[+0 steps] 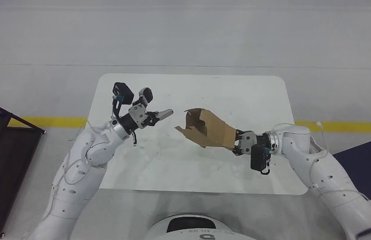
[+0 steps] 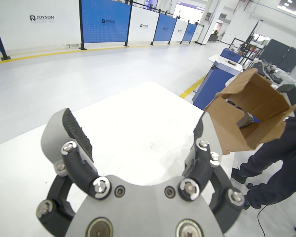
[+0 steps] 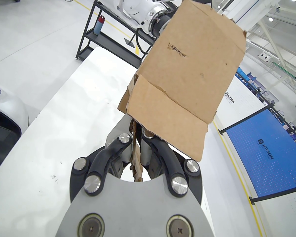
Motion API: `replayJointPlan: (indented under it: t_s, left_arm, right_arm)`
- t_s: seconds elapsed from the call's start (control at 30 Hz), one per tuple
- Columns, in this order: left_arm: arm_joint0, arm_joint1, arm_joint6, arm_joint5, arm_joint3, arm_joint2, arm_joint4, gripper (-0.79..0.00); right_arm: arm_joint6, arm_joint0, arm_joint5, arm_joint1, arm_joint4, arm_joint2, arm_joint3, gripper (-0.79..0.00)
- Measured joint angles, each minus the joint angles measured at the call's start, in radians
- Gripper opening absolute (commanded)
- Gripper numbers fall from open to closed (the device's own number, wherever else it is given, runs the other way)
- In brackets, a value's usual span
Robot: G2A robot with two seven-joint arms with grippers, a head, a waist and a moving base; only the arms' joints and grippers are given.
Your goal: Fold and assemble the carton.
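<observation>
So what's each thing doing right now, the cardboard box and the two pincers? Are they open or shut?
carton: opened up into a tube, end flaps sticking out, not folded shut.
left pincer: open, holding nothing, near the carton's open end.
right pincer: shut on a flap at the carton's other end.

A small gap lies between the left gripper (image 2: 133, 124) and the carton (image 1: 206, 129), whose open mouth faces it; the right gripper (image 1: 237, 143) blocks the far end.
</observation>
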Motion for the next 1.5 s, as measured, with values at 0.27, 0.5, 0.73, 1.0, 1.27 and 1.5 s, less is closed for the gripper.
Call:
replayJointPlan:
  t_s: [0.27,0.5,0.73,1.0,1.27,1.5]
  left_arm:
    - [0.02,0.011,-0.026,-0.154,-0.047,-0.023,-0.051,0.0]
    - [0.016,0.016,-0.058,-0.221,-0.06,-0.005,-0.065,0.0]
    - [-0.003,0.015,-0.083,-0.226,-0.053,0.03,-0.067,0.0]
    - [-0.014,0.018,-0.064,-0.248,-0.023,0.017,-0.115,0.0]
    - [0.014,0.028,-0.081,-0.276,-0.065,-0.014,-0.12,0.0]
    - [-0.01,0.024,-0.107,-0.22,-0.077,0.032,-0.089,0.0]
  right_arm:
    - [-0.099,0.045,0.071,-0.001,0.007,-0.067,0.061,-0.785]
    - [-0.124,0.095,0.096,0.005,0.012,-0.124,0.103,-0.785]
    - [-0.134,0.124,0.107,0.01,0.023,-0.163,0.129,-0.785]
    - [-0.137,0.143,0.11,0.015,0.048,-0.184,0.154,-0.785]
    - [-0.137,0.158,0.109,0.017,0.067,-0.203,0.162,-0.785]
    - [-0.143,0.168,0.119,0.017,0.044,-0.22,0.151,-0.785]
